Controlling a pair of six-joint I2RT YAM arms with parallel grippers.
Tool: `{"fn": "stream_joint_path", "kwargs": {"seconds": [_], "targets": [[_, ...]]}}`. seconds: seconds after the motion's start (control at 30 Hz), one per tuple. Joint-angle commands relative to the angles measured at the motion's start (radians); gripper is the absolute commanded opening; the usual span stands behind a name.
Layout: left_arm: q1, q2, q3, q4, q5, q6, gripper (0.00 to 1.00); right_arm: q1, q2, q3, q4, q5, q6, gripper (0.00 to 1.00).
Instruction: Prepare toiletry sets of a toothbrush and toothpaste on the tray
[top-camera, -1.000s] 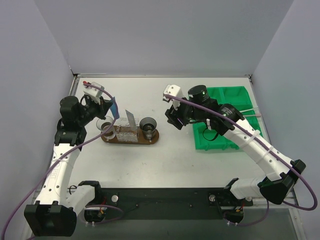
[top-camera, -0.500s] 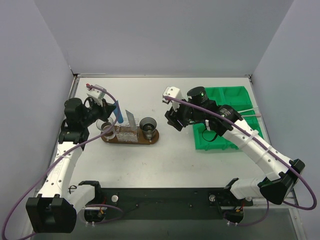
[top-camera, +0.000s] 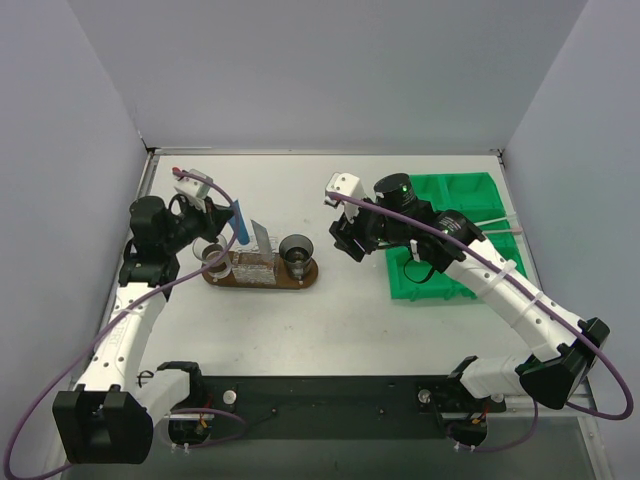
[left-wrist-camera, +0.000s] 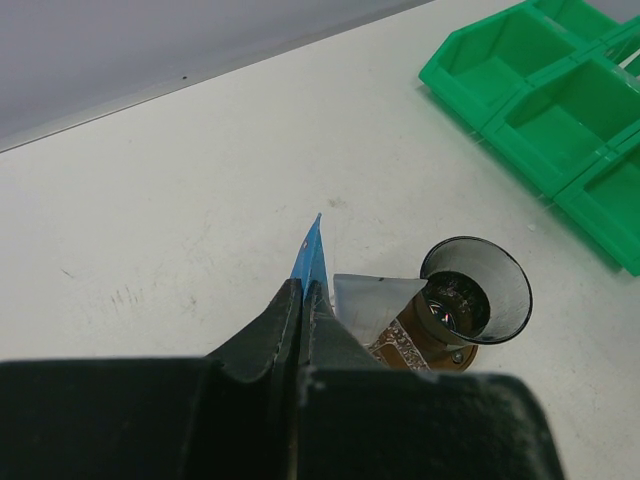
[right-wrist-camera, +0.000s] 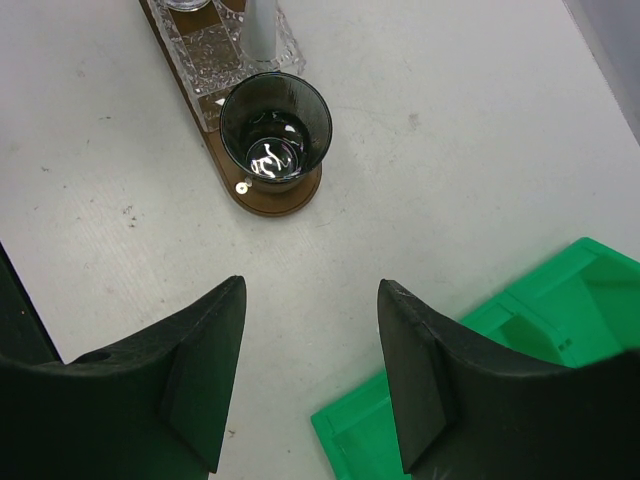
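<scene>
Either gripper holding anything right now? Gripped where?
Left gripper is shut on the toothpaste, pinching its flat body; a blue corner pokes past the fingertips, cap hidden. Right gripper is open, holding nothing.

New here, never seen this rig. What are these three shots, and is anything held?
Two robot arms bolted to a table. The wide shot looks down from above and behind them; the other two come from a camera on each wrist, so the dark shapes at the bottom are that arm's own claw. On the table: a brown wooden tray with a dark cup on it, and a green bin. The left claw is shut on a blue toothpaste tube, near the tray. The right claw is open and empty.
</scene>
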Motion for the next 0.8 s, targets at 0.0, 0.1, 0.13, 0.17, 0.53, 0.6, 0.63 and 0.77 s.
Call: {"fn": "stream_joint_path", "kwargs": {"seconds": [0.0, 0.1, 0.13, 0.17, 0.53, 0.6, 0.63, 0.77], "targets": [[0.006, 0.005, -0.005, 0.086, 0.035, -0.032, 0.00, -0.009, -0.035, -0.013, 0.026, -0.017, 0.002, 0.51], [0.006, 0.009, -0.009, 0.085, 0.044, -0.034, 0.00, -0.009, -0.035, -0.015, 0.028, -0.018, 0.001, 0.51], [0.006, 0.011, -0.009, 0.083, 0.044, -0.034, 0.00, -0.011, -0.036, -0.016, 0.028, -0.015, -0.001, 0.51], [0.006, 0.008, -0.011, 0.083, 0.047, -0.035, 0.00, -0.011, -0.036, -0.018, 0.028, -0.015, -0.001, 0.51], [0.004, 0.017, -0.015, 0.083, 0.055, -0.025, 0.00, -0.015, -0.038, -0.025, 0.032, -0.021, -0.001, 0.51], [0.004, 0.019, -0.017, 0.082, 0.056, -0.022, 0.00, -0.014, -0.039, -0.025, 0.032, -0.020, -0.001, 0.51], [0.004, 0.019, -0.017, 0.080, 0.055, -0.020, 0.00, -0.015, -0.039, -0.024, 0.032, -0.020, -0.001, 0.51], [0.004, 0.019, -0.021, 0.080, 0.055, -0.017, 0.00, -0.015, -0.036, -0.025, 0.032, -0.023, -0.001, 0.51]]}}
